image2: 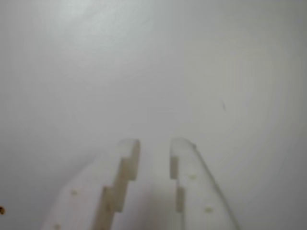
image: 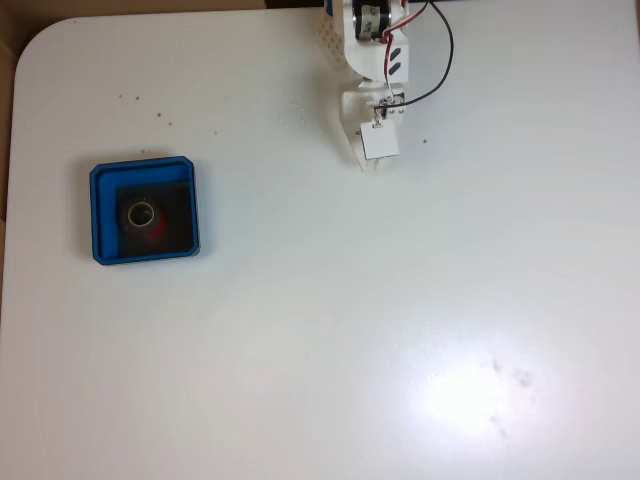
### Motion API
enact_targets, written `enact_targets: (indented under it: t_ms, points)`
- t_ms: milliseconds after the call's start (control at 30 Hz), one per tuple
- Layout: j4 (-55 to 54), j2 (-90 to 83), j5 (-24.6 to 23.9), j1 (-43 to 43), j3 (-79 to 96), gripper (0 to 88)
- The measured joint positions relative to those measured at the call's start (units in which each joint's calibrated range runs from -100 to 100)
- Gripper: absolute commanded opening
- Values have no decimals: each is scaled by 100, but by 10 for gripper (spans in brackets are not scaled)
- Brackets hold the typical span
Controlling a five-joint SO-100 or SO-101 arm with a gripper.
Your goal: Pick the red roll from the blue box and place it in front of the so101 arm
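Hand (image2: 153, 148) slightly spread, pinching nothing, poised over bare white surface (image: 320, 340). Well apart from it, blue box (image: 97, 215) cradling red roll (image: 143, 217), flat at its centre, hole upward, presumably for easy gripping.

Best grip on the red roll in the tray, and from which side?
Come straight down from above. The roll seems to lie flat on the tray floor, hollow core facing up, with the blue walls blocking any side approach. Probably put one finger into the core and one outside, pinching the ring wall. The claw is slightly parted, holding nothing.
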Motion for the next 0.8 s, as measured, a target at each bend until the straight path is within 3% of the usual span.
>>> enact_targets:
  t_ms: [133, 500, 800]
  points:
    - [0, 0, 0, 802, 0, 7]
    - [0, 0, 8, 4087, 0, 7]
    - [0, 449, 8, 4602, -1265, 7]
